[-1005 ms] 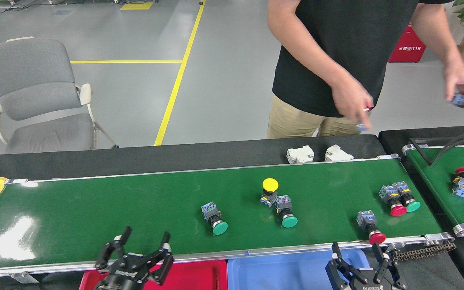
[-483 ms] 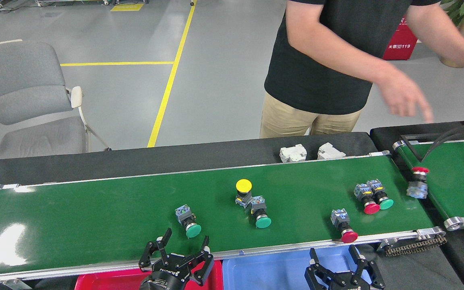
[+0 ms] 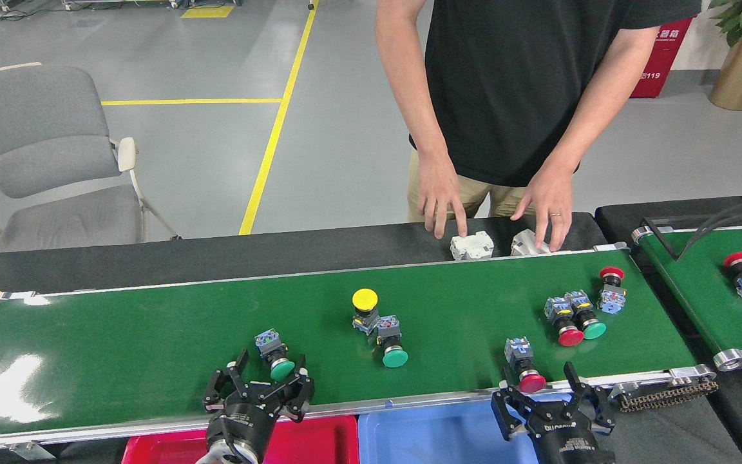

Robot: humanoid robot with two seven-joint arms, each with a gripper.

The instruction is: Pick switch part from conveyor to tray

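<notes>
Left gripper (image 3: 261,380) hangs with jaws spread wide, the green switch (image 3: 274,354) just at its twelve o'clock on the conveyor (image 3: 120,348). Right gripper (image 3: 538,383) is wide too, the red switch (image 3: 520,367) between its fingers. My call: drop square over the ribbed body, not the smooth domed cap, which would slip. The belt is glossy, so close gently. Red tray (image 3: 319,441) waits at six o'clock.

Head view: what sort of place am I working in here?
Most likely a factory floor or sorting test cell: a long green conveyor carrying push-button switch parts, red and blue trays at its near edge, and yellow floor lines.
</notes>
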